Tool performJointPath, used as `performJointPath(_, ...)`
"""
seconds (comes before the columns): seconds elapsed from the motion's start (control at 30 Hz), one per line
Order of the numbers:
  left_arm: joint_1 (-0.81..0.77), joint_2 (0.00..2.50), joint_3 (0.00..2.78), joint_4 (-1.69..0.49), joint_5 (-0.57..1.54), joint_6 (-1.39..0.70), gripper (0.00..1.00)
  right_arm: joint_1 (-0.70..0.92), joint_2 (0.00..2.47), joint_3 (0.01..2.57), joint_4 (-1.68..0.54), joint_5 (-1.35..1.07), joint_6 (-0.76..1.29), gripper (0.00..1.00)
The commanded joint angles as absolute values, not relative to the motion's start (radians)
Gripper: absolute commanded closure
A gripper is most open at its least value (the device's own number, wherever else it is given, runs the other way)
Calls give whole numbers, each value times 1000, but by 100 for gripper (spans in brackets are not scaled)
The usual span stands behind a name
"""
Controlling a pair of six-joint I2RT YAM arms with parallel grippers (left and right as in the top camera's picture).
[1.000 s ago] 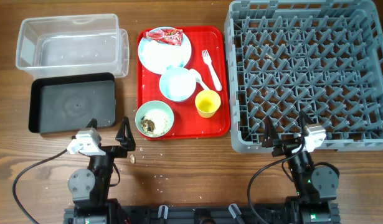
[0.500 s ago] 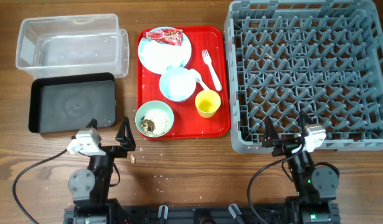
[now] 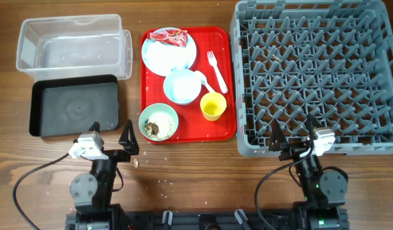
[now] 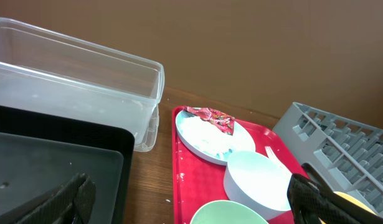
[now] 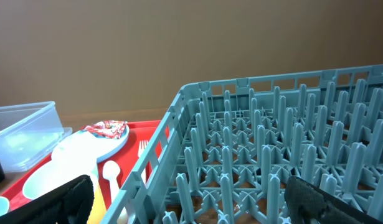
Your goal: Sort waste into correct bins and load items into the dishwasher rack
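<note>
Left gripper (image 3: 112, 136): fingers apart, empty, near black tray (image 3: 75, 107). Right gripper (image 3: 292, 135): fingers apart, empty, at grey dishwasher rack (image 3: 317, 70) front wall.

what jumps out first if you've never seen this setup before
The bright red serving tray at the centre grabs the eye, crowded with a light blue plate carrying a red wrapper, a light blue bowl, a pale green bowl, a yellow cup and a white fork. Next comes the big grey rack filling the right side, then the clear tub and black tray at left.
</note>
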State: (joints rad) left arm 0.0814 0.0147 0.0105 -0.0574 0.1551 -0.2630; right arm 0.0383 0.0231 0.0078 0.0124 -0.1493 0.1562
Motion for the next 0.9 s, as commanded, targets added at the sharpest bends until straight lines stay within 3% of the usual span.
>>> performJointPath(0.0, 87, 6, 6, -60, 155, -242, 0, 35, 29, 13, 15, -173, 168, 0)
performJointPath(0.37, 87, 6, 10, 102, 156, -238, 0, 35, 29, 126, 14, -213, 157, 0)
performJointPath(0.57, 87, 48, 102, 86, 173, -238, 0, 35, 74, 238, 14, -212, 66, 0)
performJointPath(0.87, 87, 500, 493, -1, 337, -118, 0, 35, 416, 524, 1, -213, -12, 0)
